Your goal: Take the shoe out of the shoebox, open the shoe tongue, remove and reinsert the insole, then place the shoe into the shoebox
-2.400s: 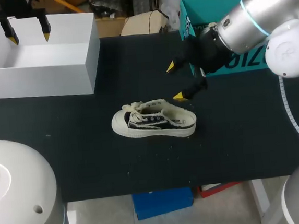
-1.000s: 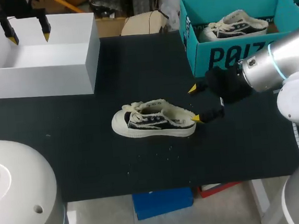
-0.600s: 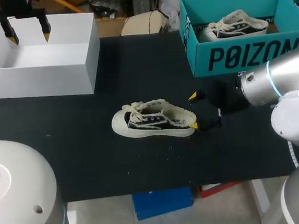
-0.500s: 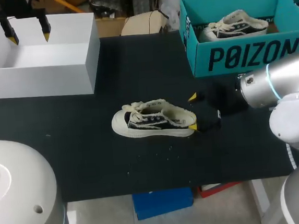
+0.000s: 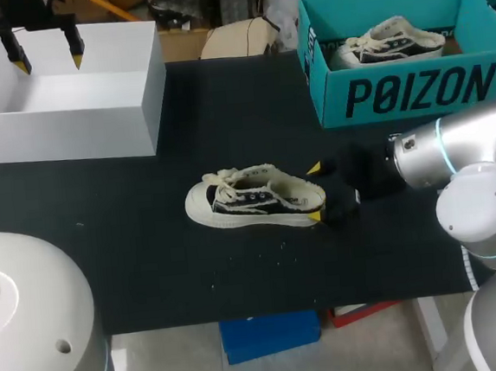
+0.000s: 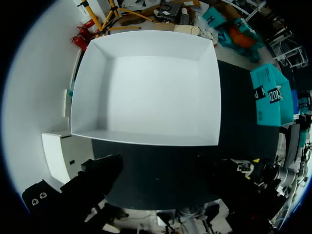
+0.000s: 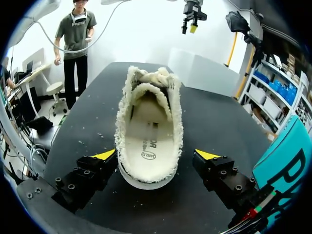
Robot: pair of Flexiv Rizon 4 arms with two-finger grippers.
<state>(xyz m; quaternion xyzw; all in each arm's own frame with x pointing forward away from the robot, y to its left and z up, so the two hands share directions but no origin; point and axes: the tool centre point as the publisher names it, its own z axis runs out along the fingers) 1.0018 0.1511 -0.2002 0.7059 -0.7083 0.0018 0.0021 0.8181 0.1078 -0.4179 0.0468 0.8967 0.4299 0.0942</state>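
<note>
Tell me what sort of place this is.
Probably a robot test bench in a lab or workshop: a yellow-tipped right hand flanking a black-and-cream canvas sneaker on a black table, near a teal cardboard shoebox.

r claw [image 7: 156,155]: ahead of it the insole [image 7: 147,129] front runs under the tongue [image 7: 146,92], so the shoe [image 7: 146,176] toe end is hidden. print on insole too small to tell. sole under the heel, betw the fingers [image 7: 92,170], out of sight. head cam: claw body dark on dark table [image 5: 151,272], outline hard to make out. l claw [image 5: 45,54]: arm above it cut by pic edge; in its wrist cam the yellow tips are hidden, only dark finger bodies show. second shoe [image 5: 387,41] beyond r claw partly hidden by teal shoebox [image 5: 414,93] wall; box's corner cut off.
</note>
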